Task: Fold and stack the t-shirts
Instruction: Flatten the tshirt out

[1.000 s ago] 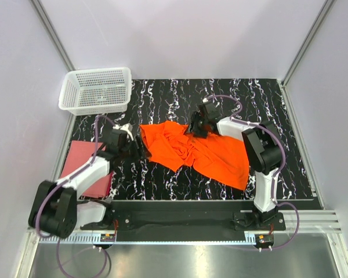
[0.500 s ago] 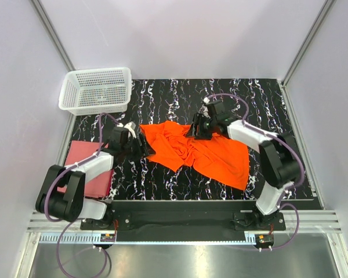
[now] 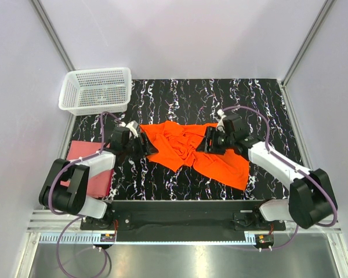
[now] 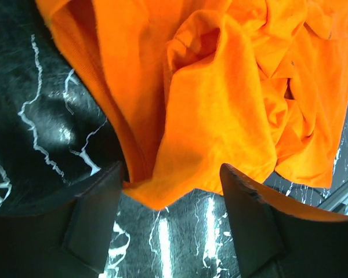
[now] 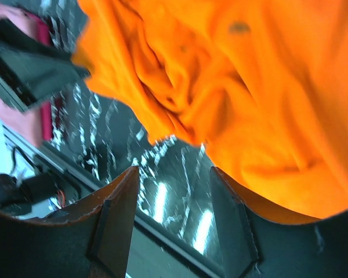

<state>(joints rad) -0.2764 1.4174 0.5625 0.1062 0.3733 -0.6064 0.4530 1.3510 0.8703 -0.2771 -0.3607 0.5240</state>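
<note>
While orange shirt [image 3: 174, 145] lies crumpled | basket [image 3: 95, 106] back-left | pink shirt [image 3: 102, 182] near-left

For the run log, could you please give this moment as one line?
orange t-shirt: crumpled, mid-table | pink-red t-shirt: flat, left edge | left gripper: open, at orange edge | right gripper: open, over orange

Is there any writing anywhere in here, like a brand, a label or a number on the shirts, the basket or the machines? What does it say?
No text can be read in any view.
orange t-shirt: plain, no print; one small dark speck, not lettering.
pink-red t-shirt: plain where it shows.
white basket: no label visible.
small boards at the arm bases: too small to read.
</note>
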